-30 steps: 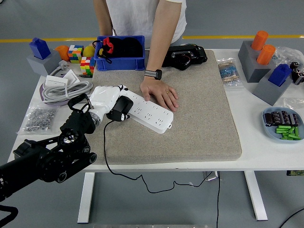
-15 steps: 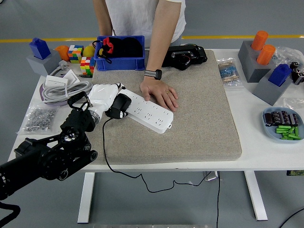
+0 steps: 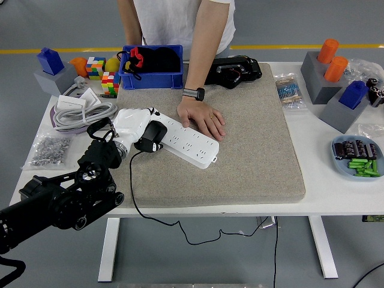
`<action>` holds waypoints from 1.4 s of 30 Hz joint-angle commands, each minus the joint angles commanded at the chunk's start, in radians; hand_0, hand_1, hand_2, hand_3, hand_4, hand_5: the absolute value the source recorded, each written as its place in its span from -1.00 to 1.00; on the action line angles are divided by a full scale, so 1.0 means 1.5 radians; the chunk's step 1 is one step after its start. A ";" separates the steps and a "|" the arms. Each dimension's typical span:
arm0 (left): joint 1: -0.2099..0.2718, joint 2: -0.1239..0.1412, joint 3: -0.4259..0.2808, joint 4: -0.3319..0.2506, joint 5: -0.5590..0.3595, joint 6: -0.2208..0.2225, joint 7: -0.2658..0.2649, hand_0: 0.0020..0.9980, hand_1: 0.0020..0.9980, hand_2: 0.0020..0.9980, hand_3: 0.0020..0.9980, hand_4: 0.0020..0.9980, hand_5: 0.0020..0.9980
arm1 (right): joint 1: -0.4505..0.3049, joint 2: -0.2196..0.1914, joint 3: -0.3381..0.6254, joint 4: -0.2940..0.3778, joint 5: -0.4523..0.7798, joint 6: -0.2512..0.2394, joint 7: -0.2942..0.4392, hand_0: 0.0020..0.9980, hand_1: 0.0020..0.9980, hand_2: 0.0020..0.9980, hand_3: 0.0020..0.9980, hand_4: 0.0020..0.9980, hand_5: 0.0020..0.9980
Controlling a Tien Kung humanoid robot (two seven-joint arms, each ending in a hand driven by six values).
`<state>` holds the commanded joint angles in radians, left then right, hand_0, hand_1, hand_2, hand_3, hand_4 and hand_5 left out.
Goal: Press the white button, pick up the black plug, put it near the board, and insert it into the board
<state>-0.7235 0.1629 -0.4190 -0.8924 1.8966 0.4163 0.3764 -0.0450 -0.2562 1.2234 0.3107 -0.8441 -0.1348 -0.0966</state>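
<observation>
White left hand (image 3: 133, 127) pinches one black plug (image 3: 153, 137) against one white board (image 3: 187, 141).

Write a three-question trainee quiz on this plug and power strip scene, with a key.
1. True or false: the left hand holds the black plug at the white power strip.
2. What rests on the strip's far edge? A) a person's hand B) a cube C) a bag
3. What colour is the bin behind the mat?

Key: 1 true; 2 A; 3 blue.
</observation>
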 joint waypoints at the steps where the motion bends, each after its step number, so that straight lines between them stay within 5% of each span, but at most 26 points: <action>1: -0.001 0.000 0.000 -0.001 0.001 0.000 0.000 -0.34 -0.47 -0.46 0.53 0.69 -0.89 | 0.000 0.000 0.000 0.000 0.000 0.000 0.000 0.17 -0.01 0.03 0.05 0.27 -0.36; 29: -0.007 -0.003 0.012 0.005 0.005 -0.007 0.017 -0.35 -0.46 -0.45 0.53 0.69 -0.88 | 0.001 0.000 -0.003 0.000 0.001 0.000 0.000 0.17 -0.01 0.02 0.05 0.27 -0.36; 30: -0.007 -0.003 0.012 0.005 0.005 -0.006 0.018 -0.31 -0.27 -0.27 0.54 0.72 -0.91 | 0.001 0.000 -0.002 0.000 0.001 0.000 0.000 0.17 -0.01 0.02 0.05 0.27 -0.36; 35: -0.007 -0.003 0.012 0.005 -0.003 -0.006 0.020 -0.31 -0.27 -0.27 0.54 0.72 -0.91 | 0.001 0.000 -0.002 -0.001 0.001 0.001 0.000 0.17 -0.01 0.02 0.05 0.27 -0.36; 36: -0.008 -0.003 0.013 0.004 -0.004 -0.006 0.019 -0.20 0.14 0.15 0.58 0.78 -0.83 | 0.001 0.000 -0.002 -0.001 0.001 0.001 0.000 0.17 -0.01 0.02 0.05 0.27 -0.36; 41: -0.007 -0.004 0.012 0.002 -0.007 -0.006 0.017 -0.20 0.14 0.15 0.58 0.78 -0.83 | 0.001 0.000 -0.002 -0.001 0.001 0.001 0.000 0.17 -0.01 0.02 0.05 0.27 -0.36; 42: -0.007 -0.004 0.012 0.002 -0.009 -0.005 0.015 0.31 0.53 0.42 0.66 0.96 -0.47 | 0.001 0.000 -0.002 -0.001 0.001 0.001 0.000 0.17 -0.01 0.02 0.05 0.27 -0.36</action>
<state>-0.7337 0.1573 -0.4004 -0.8890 1.8835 0.4091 0.3992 -0.0436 -0.2564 1.2210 0.3097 -0.8427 -0.1339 -0.0968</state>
